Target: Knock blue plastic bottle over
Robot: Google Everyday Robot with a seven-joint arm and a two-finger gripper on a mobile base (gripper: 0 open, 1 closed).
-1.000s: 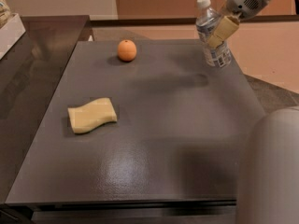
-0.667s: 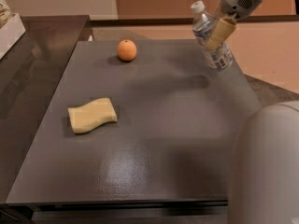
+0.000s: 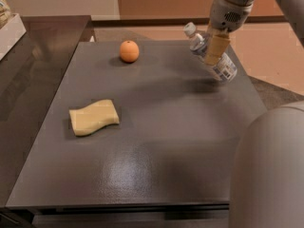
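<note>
The blue plastic bottle [image 3: 225, 68], clear with a white cap and a pale label, leans steeply at the table's far right, cap pointing up and left, base near the table top. My gripper [image 3: 214, 55] comes down from the upper right and lies across the bottle's middle, touching it. Part of the bottle is hidden behind the gripper.
An orange [image 3: 129, 51] sits at the far middle of the dark grey table [image 3: 166, 127]. A yellow sponge [image 3: 93, 117] lies at the left middle. A white part of my arm [image 3: 268, 175] fills the lower right. A white box [image 3: 9, 30] stands on the dark counter at far left.
The bottle has gone from nearly upright to leaning far over, its cap swinging left. My gripper has moved left and down with it.
</note>
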